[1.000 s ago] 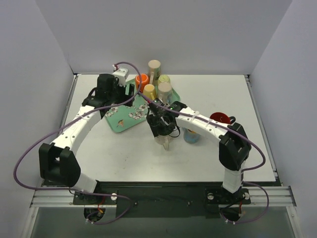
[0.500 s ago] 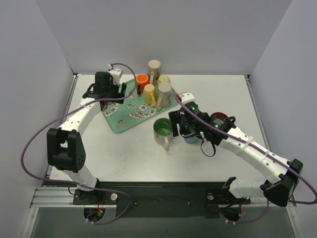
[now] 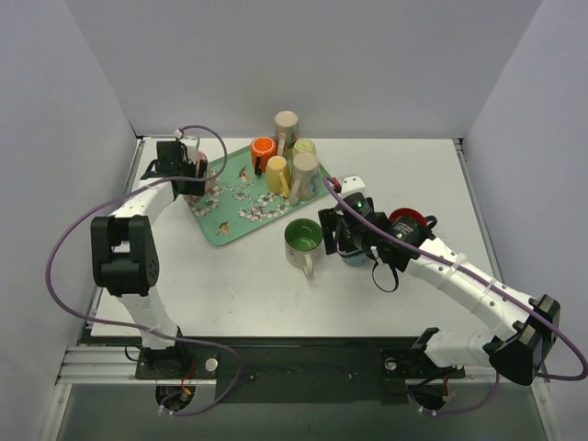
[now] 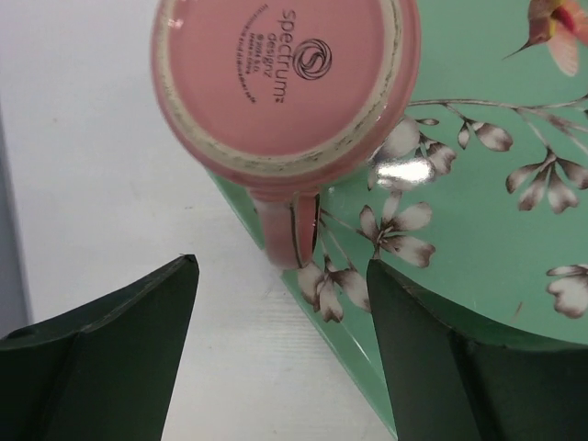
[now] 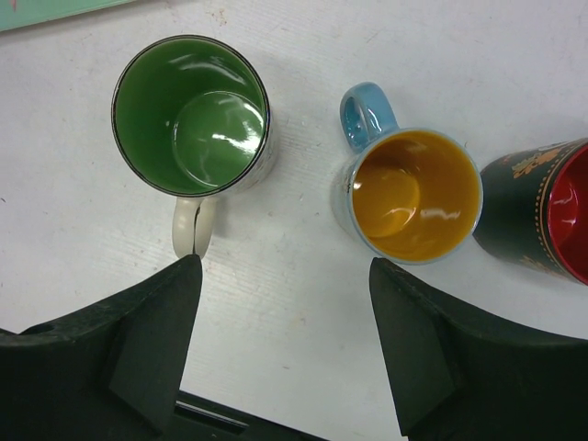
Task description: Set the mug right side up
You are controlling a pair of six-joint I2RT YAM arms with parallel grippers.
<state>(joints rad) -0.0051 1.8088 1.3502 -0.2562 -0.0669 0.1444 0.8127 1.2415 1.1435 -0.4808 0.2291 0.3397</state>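
at the tray's (image 4: 496,230) left corner the pink mug (image 4: 285,83) sits bottom up, below my left gripper (image 4: 280,266), whose jaws stand wide apart, touching nothing. my right gripper (image 5: 285,262), jaws apart and empty, hangs over the upright green mug (image 5: 191,115) and blue mug (image 5: 413,197).

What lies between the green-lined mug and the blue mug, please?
Only bare white table: in the right wrist view, the green-lined mug and the blue mug stand apart with nothing between them.

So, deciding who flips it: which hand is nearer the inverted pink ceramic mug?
Left. The left hand hovers over the pink mug; right hand is far to its right.
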